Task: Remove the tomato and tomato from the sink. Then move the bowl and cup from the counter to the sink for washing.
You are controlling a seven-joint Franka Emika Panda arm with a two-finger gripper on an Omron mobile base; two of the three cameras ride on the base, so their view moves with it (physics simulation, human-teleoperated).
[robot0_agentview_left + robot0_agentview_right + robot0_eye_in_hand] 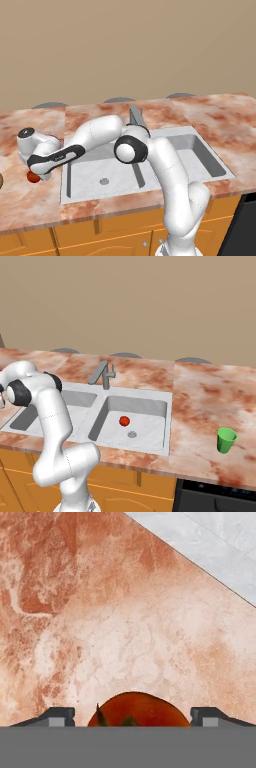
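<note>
At the lower left of the left base view, the gripper (132,716) is standing wide around the darker tomato (138,710) on the counter (125,637) (seemingly releasing it). Next, fetching the brighter tomato (124,420) lying mid-frame in the sink (160,401).

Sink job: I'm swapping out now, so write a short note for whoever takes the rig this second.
Gripper: open, fingers either side of the darker tomato on the counter left of the sink; contact cannot be told.
Brighter tomato: in a sink basin near the drain.
Cup: on the counter right of the sink.
Done: one tomato out.
Left: second tomato out, then bowl and cup into the sink.
</note>
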